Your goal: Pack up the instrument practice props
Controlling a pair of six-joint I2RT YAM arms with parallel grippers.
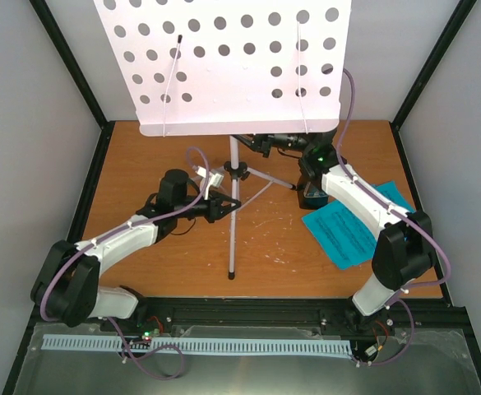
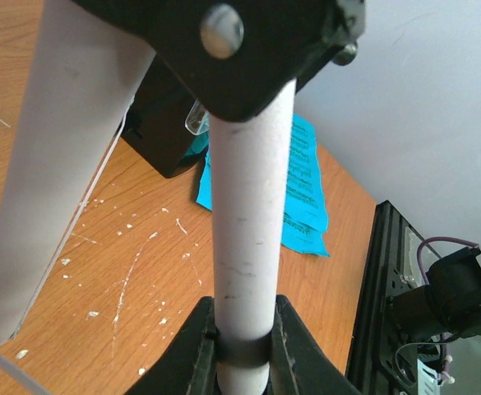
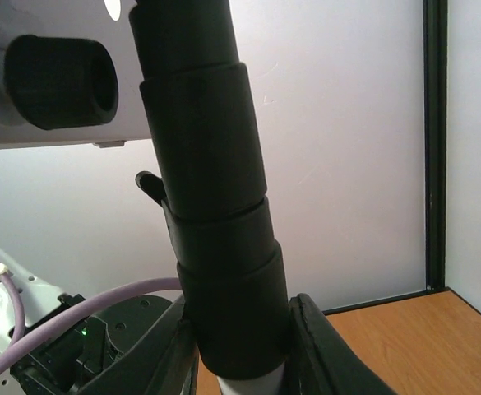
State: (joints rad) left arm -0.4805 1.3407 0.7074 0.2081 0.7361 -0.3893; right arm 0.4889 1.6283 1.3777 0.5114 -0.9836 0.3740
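The white music stand stands upright at mid table, its hole-punched desk high at the back and its tripod legs spread on the wood. My left gripper is shut on a white tube of the stand, low down by the leg hub. My right gripper is closed around the black collar of the pole just under the desk. The black metronome sits behind the cyan sheet-music pages on the right, partly hidden by my right arm.
White walls and black frame posts enclose the wooden table on three sides. A black rail runs along the near edge. Purple cables loop off both arms.
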